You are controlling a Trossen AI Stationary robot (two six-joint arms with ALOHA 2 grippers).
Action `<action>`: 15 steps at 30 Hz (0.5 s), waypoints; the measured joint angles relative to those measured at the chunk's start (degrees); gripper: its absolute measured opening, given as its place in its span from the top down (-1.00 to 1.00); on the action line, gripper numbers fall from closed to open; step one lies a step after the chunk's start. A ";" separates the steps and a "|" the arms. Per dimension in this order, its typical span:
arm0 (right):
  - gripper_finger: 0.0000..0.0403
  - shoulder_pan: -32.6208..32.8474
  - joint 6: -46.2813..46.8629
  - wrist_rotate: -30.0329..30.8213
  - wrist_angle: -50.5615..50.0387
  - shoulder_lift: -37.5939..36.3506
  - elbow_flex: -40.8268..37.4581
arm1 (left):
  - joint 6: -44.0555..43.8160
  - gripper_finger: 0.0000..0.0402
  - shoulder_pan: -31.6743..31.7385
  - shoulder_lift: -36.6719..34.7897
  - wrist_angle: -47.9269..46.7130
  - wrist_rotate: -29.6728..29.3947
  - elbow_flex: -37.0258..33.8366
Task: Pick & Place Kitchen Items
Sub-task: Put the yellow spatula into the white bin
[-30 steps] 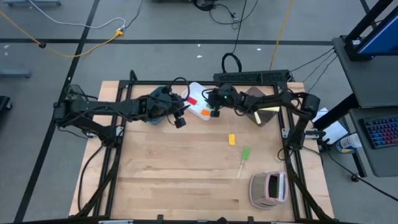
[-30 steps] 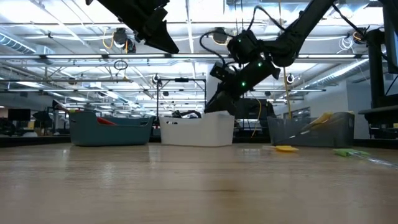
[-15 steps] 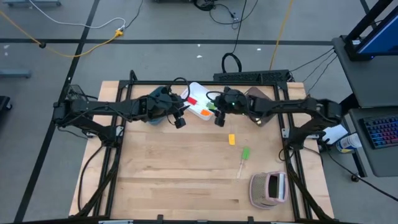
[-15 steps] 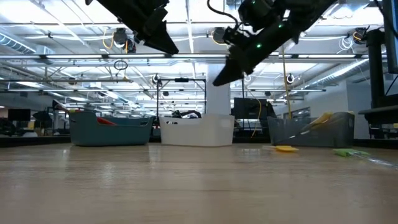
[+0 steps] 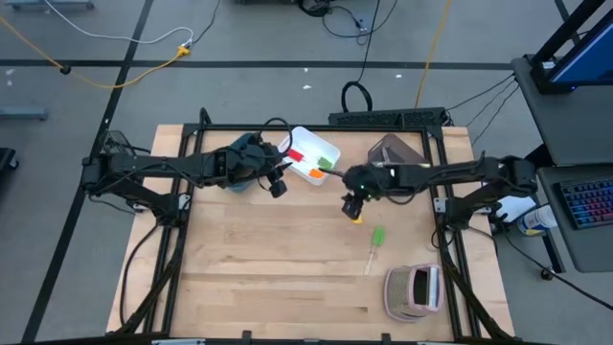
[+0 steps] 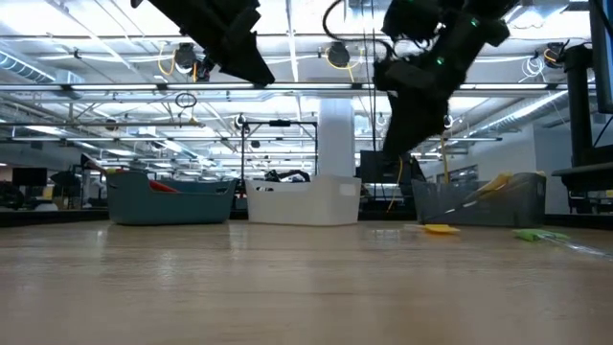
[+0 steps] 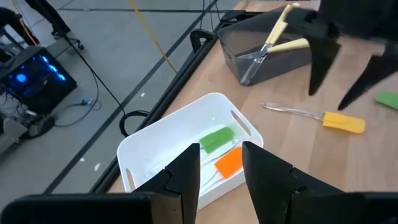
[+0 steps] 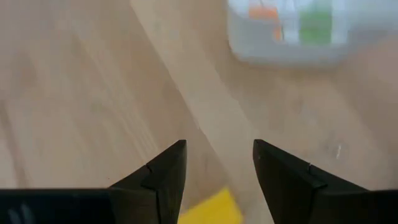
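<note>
A yellow spatula on a clear stick [image 5: 357, 218] lies flat on the table; it also shows in the left wrist view [image 7: 342, 122] and the right wrist view [image 8: 211, 211]. A green spatula [image 5: 377, 236] lies nearer the front. My right gripper [image 5: 352, 204] hangs open and empty well above the yellow spatula, fingers pointing down. My left gripper [image 5: 278, 187] is open and empty, held high beside the white bin [image 5: 299, 142]. That bin holds a red utensil [image 5: 295, 154] and green [image 7: 216, 139] and orange [image 7: 229, 162] spatulas.
A brown bin [image 5: 397, 153] with pale-handled knives [image 7: 273, 34] stands at the back right. A teal bin [image 6: 172, 196] sits under my left arm. A pink-grey striped object [image 5: 414, 292] lies at the front right. Bare wood spreads across the near half.
My right gripper has moved away from the white bin toward the table's near and right edges. It has tipped until its fingers point down, and now hangs over the yellow spatula. The utensils on the table have not moved.
</note>
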 joint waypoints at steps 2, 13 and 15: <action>0.10 0.93 5.37 1.21 -0.37 0.05 -1.99 | -1.32 0.39 0.00 0.00 0.00 0.00 0.00; 0.10 3.02 23.15 2.37 -0.17 0.07 -11.17 | -2.19 0.39 0.00 0.00 0.00 0.00 0.00; 0.10 3.01 25.76 2.41 1.28 0.07 -12.95 | -2.41 0.39 0.00 0.00 0.02 0.00 0.00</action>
